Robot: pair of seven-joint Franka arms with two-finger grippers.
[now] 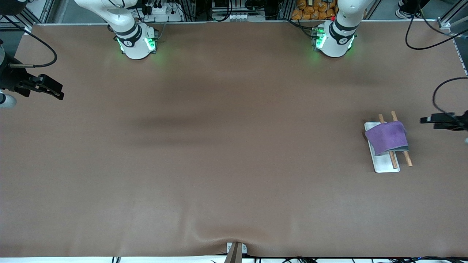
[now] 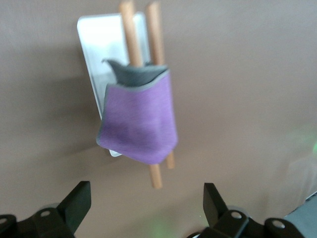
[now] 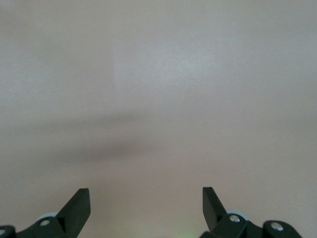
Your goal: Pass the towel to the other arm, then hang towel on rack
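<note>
From the high camera facing the robots, the small purple cloth towel (image 1: 387, 137) with its dark grey underside is draped over the rack (image 1: 384, 160), a small stand with a flat white rectangular base and two thin parallel wooden rods. It stands toward the left arm's end of the broad brown bench (image 1: 219, 146). The towel covers the middle of both rods, whose bare ends stick out on either side, and a strip of grey lining shows along its lower edge. The left gripper (image 1: 426, 120) hangs at that end of the bench, near the rack but apart from it, holding nothing. The right gripper (image 1: 58, 94) waits at the other end of the bench, well apart from the rack, also empty. The bench covering is rumpled at the edge nearest the camera, where a small grey bracket (image 1: 236, 250) sits. Cables trail along the edges.

In the left wrist view, the towel (image 2: 141, 121) hangs folded over the two rods, purple face outward and grey underside peeking out at one edge; the white base of the rack (image 2: 99, 39) lies beneath. The left gripper (image 2: 147, 198) has its jaws spread wide, with only bare bench between them and nothing between it and the rack.

In the right wrist view, the right gripper (image 3: 146, 198) also has its jaws wide apart over plain bench (image 3: 158, 89) with faint shadows.
</note>
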